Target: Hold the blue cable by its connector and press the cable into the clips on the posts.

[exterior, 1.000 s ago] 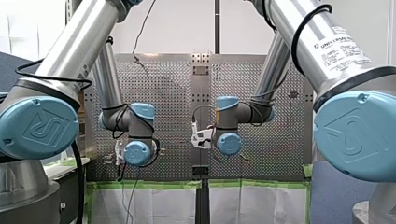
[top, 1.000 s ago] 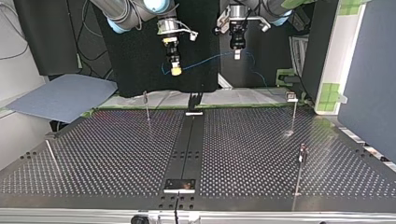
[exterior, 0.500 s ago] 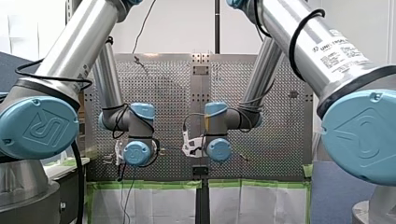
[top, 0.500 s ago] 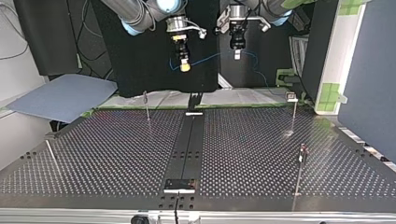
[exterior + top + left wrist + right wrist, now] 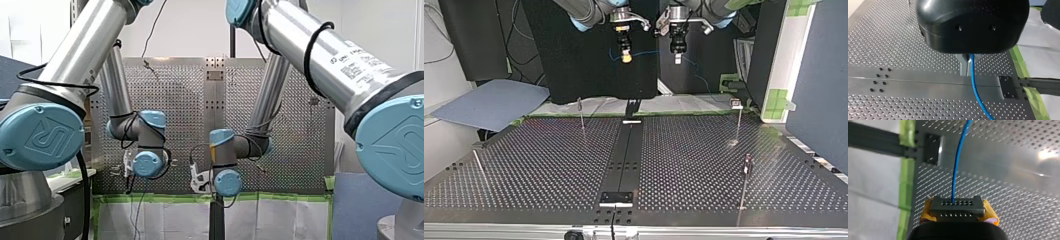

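Your cable (image 5: 974, 85) is bright blue along all you can see of it. Its connector (image 5: 957, 204) is dark grey, marked with two rows of small holes. The pads (image 5: 991, 213) of the right gripper (image 5: 958, 210), at the connector's three and nine o'clock, are yellow. The left gripper (image 5: 965, 65) has a glossy black body. In the wrist views the table (image 5: 898, 45) is silver-grey with a regular grid of dark dots. In the top view a plain, darker strip (image 5: 626, 150) runs from twelve to six o'clock. Green tape (image 5: 906, 172) edges the table. At nine o'clock of the top view lies a slate-blue sheet (image 5: 489, 102). The left arm (image 5: 90, 45) and right arm (image 5: 320, 60) are brushed silver with pale blue joint caps.
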`<control>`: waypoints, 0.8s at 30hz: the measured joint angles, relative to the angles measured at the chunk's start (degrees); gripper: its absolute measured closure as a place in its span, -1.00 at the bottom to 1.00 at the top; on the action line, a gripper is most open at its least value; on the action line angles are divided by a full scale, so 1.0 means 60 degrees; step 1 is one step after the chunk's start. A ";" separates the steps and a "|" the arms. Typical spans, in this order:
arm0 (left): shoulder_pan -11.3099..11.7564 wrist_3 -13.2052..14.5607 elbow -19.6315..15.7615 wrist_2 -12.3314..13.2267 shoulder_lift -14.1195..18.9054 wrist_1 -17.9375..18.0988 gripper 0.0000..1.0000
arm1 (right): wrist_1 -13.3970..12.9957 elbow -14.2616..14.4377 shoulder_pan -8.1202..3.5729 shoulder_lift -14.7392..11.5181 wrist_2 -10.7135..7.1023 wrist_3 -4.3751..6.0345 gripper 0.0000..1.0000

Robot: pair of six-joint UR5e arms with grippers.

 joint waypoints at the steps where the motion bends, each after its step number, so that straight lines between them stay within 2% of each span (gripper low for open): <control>1: 0.0003 0.0038 0.0050 -0.0002 0.0025 -0.0051 1.00 | 0.0034 0.0034 -0.0040 0.0019 0.0102 0.0042 1.00; 5: -0.0120 -0.0015 0.0319 -0.0092 0.0245 -0.0318 1.00 | 0.0247 0.0102 -0.0275 -0.0137 0.0343 0.0282 1.00; 8: -0.0170 -0.0235 0.0579 -0.0173 0.0504 -0.0583 1.00 | 0.0505 0.0106 -0.0517 -0.0386 0.0291 0.0539 1.00; 14: -0.0142 -0.0349 0.0799 -0.0313 0.0992 -0.1079 1.00 | 0.1041 0.0003 -0.0794 -0.0925 -0.0159 0.0829 1.00; 24: -0.0024 -0.0272 0.1238 -0.0598 0.1748 -0.2007 1.00 | 0.1963 -0.0789 -0.1059 -0.1847 -0.1076 0.0985 1.00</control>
